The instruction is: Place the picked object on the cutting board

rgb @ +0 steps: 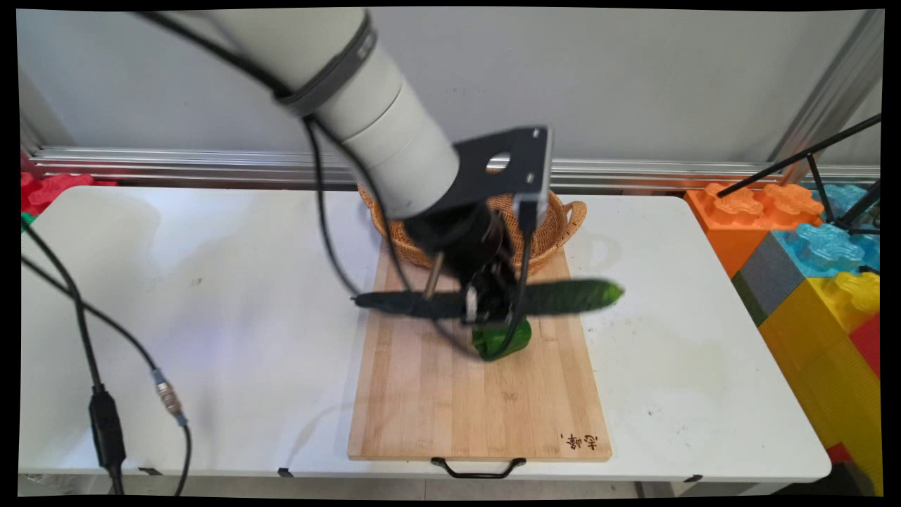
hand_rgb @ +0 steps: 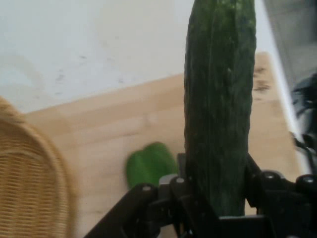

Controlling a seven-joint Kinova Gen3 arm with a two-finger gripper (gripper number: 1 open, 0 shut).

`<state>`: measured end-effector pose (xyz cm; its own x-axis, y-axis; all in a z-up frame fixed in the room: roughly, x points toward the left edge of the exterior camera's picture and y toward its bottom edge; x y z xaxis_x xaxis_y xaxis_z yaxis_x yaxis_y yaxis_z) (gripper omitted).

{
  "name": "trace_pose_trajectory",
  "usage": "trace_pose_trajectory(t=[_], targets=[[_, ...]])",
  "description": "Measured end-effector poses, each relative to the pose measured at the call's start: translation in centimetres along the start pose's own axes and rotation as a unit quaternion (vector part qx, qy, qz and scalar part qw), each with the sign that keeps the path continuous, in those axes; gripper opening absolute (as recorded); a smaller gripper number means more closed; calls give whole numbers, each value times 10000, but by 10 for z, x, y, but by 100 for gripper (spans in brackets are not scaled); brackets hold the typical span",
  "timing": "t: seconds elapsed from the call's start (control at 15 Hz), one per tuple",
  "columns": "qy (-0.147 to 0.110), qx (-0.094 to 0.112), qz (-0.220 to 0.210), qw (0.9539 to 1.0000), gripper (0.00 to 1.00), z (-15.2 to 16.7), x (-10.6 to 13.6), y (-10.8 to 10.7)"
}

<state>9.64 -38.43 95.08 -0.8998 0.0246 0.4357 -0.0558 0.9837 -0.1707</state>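
Currently I see the gripper (rgb: 486,303) clamped mid-length on the cucumber (rgb: 570,297), held level above the cutting board (rgb: 422,394). Green pepper (rgb: 501,341) lies just below, at 6 o'clock; wicker basket (rgb: 556,229) at 12.

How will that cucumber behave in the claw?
Probably stiff: the cucumber sticks out straight on both sides of the claw without drooping. Its round, glossy skin may slip or rotate, and it could roll on the cutting board.

cucumber (rgb: 570,297) above cutting board (rgb: 450,401); pepper (rgb: 501,340) on board | basket (rgb: 556,218) behind board
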Motion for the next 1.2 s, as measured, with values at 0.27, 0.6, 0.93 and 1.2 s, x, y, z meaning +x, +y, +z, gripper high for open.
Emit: trace_pose_trajectory(t=[0.27,0.6,0.93,1.2], targets=[[-83,-279,111,9995,0,13,-9,37],[-171,-300,262,9991,0,51,-16,52],[-300,-234,347,9987,0,95,-26,52],[-379,-174,378,9984,0,121,-35,48]])
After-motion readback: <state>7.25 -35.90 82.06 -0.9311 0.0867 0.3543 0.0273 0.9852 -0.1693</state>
